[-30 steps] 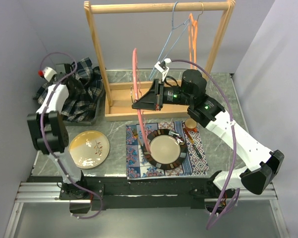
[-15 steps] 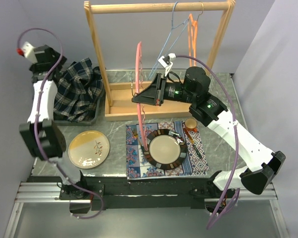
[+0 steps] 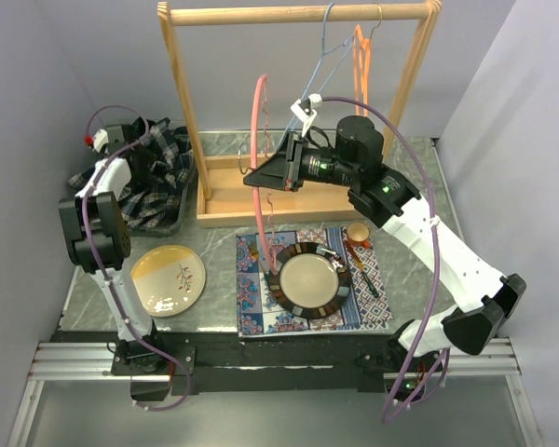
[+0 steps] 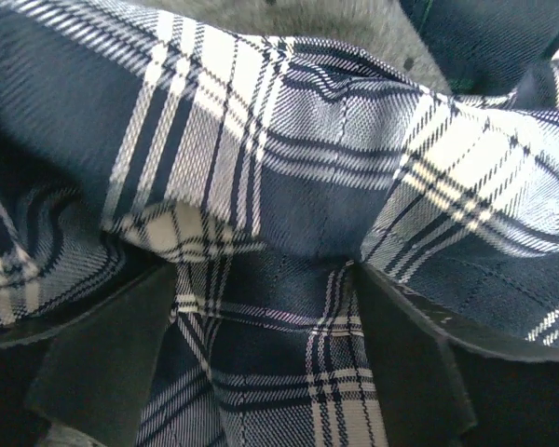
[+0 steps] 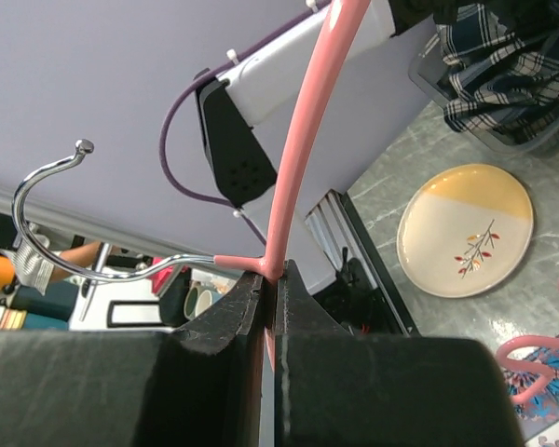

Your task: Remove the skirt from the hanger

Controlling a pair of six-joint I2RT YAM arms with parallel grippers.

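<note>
The dark blue and white plaid skirt (image 3: 135,186) lies crumpled in a grey bin (image 3: 172,226) at the far left, off the hanger. My left gripper (image 3: 152,156) is down on it; in the left wrist view the gripper (image 4: 265,272) is open, its jaws spread wide with skirt fabric (image 4: 289,158) bunched between them. My right gripper (image 3: 256,177) is shut on the bare pink hanger (image 3: 258,121) and holds it upright in front of the rack. In the right wrist view the gripper (image 5: 272,279) pinches the pink hanger (image 5: 303,140) just below its metal hook (image 5: 37,200).
A wooden rack (image 3: 182,112) stands at the back with a blue hanger (image 3: 317,65) and an orange hanger (image 3: 361,56) on its rail. A yellow-and-white plate (image 3: 168,279) lies front left. A dark plate (image 3: 309,279) and small cup (image 3: 357,232) sit on a patterned placemat (image 3: 252,312).
My left arm rose high above the bin half a second ago and has come back down onto the skirt. My right gripper has carried the pink hanger slightly up and back.
</note>
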